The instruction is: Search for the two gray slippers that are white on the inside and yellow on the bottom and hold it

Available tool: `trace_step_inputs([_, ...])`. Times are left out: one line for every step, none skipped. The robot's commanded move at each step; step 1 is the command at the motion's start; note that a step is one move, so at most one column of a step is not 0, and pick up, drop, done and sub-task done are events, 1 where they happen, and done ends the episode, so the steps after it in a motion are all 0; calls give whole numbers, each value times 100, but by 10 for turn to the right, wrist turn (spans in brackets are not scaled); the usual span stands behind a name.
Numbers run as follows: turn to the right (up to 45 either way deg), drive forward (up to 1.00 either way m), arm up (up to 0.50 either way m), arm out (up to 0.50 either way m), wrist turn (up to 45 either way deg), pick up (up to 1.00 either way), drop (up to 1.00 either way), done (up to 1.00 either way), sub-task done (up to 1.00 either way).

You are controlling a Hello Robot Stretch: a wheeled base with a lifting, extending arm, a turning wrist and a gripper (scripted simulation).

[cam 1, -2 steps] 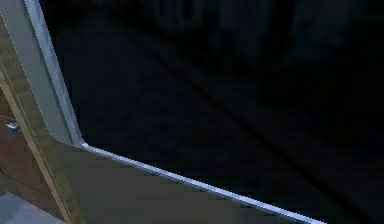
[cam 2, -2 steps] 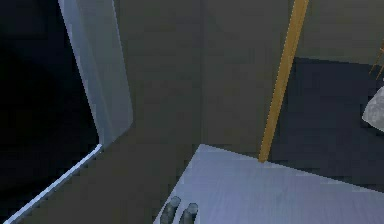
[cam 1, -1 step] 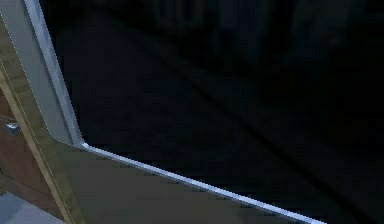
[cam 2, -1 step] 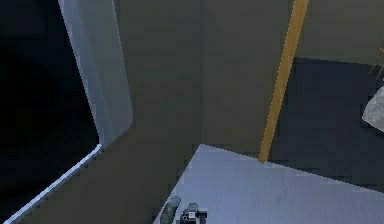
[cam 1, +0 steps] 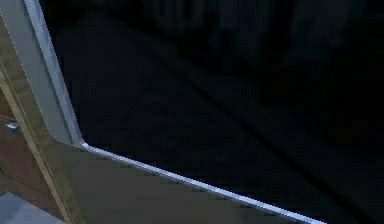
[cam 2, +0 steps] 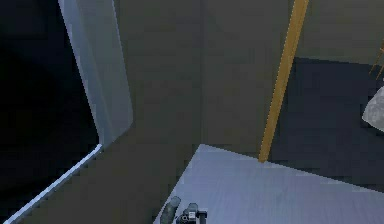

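Note:
At the bottom edge of the arm side view, just left of the middle, the top of my gripper [cam 2: 184, 213] pokes into the picture as a small dark and pale shape. It stands over a pale grey floor [cam 2: 270, 190]. Its far end is too small to make out, so I cannot tell whether it holds anything.
A large dark pane [cam 1: 220, 90] in a pale frame [cam 1: 60, 90] stands close ahead, with a wooden panel [cam 1: 20, 160] at the forward view's left. In the arm side view the same pale frame [cam 2: 105, 80] meets an olive wall [cam 2: 190, 80]. A yellow upright post [cam 2: 282, 80] rises at the right.

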Motion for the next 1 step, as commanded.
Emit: trace_step_inputs([0, 0, 0, 0, 450, 0, 0, 0, 0])
